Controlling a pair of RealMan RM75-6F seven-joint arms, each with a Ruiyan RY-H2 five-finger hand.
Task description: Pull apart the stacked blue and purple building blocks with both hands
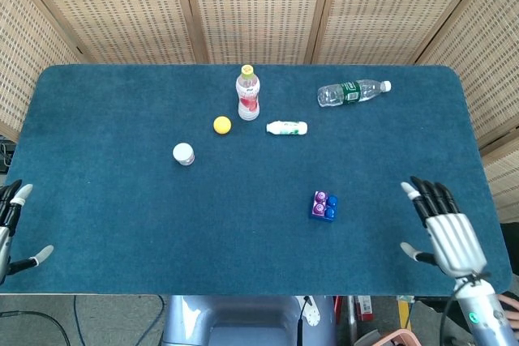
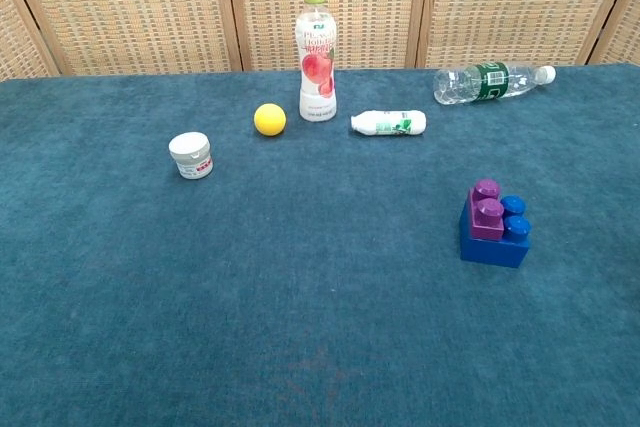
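Purple block (image 2: 486, 211) stacked on blue block (image 2: 494, 237), right hand (image 1: 444, 228) fingers spread, left hand (image 1: 11, 224) fingers spread, both empty

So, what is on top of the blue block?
A smaller purple block sits on the left half of the blue block; two blue studs show beside it. The studs under the purple block are covered.

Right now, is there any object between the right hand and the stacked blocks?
No. In the head view only bare blue table separates the open right hand from the stacked blocks; the chest view shows no hand.
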